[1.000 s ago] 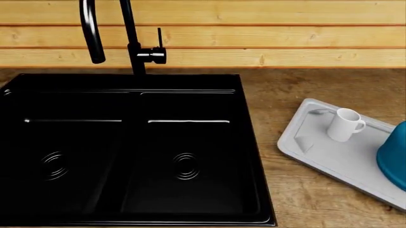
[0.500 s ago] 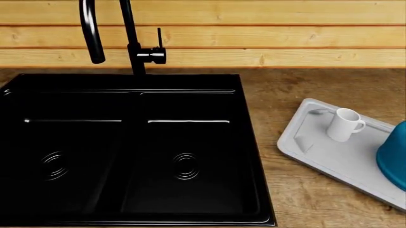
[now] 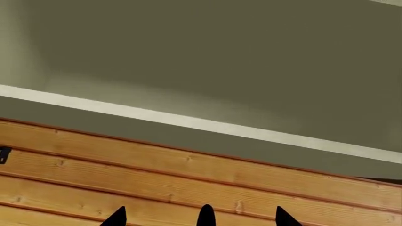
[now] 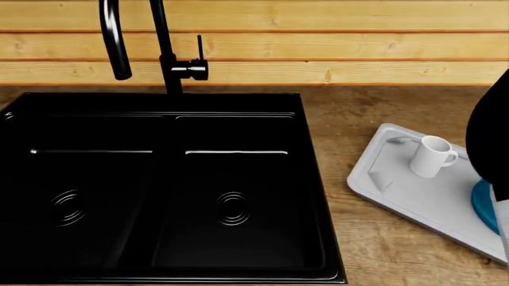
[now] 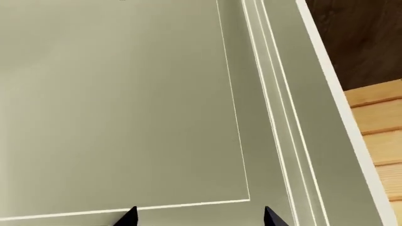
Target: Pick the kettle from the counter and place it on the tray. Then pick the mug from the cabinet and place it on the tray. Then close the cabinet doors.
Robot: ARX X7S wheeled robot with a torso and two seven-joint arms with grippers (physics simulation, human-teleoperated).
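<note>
With mug point(image 4: 433, 156) and kettle point(image 4: 487, 210) on the tray point(image 4: 413, 196), the right gripper point(image 5: 197, 217), fingers spread, should press the cabinet door point(image 5: 125, 103) squarely shut.

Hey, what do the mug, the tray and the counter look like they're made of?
Mug: glossy white, probably ceramic. Tray: matte light grey, likely plastic, with a moulded low rim. Counter: brown wood, with visible grain.
</note>
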